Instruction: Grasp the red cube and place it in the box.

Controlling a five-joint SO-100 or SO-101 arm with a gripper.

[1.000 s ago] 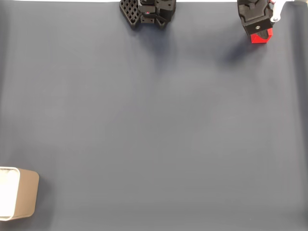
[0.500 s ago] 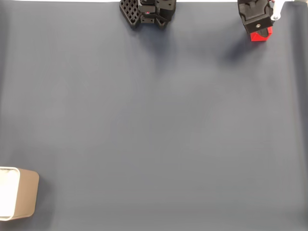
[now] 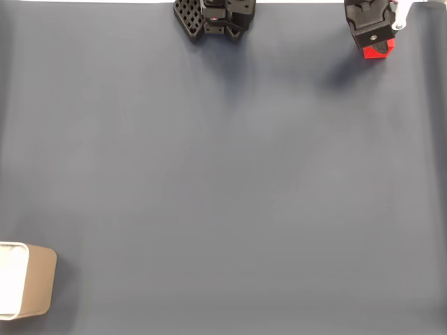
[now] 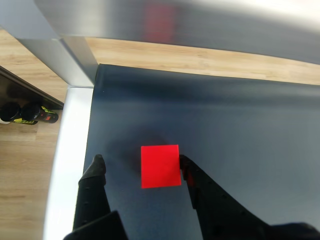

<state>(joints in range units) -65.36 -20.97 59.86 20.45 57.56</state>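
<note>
Far down and to the left of the tool in the fixed view, the small beige rectangular box with rounded corners and a white inside (image 3: 26, 290) sat at the lower left edge of the dark grey worktop (image 3: 223, 174), unmoved over the last second. At the top right, the black two-finger tool (image 3: 378, 49) had stayed in about the same place, and about as much of the small matte bright-red cube (image 3: 380, 49) showed beneath it as a second before. In the wrist view the tool (image 4: 141, 163) stood open: the left finger (image 4: 95, 170) was apart from the cube (image 4: 160, 166), the right finger (image 4: 190, 172) touching or nearly touching its side. The cube rested on the worktop between them, so the closing squeeze looked due next; the grasp was not yet made.
</note>
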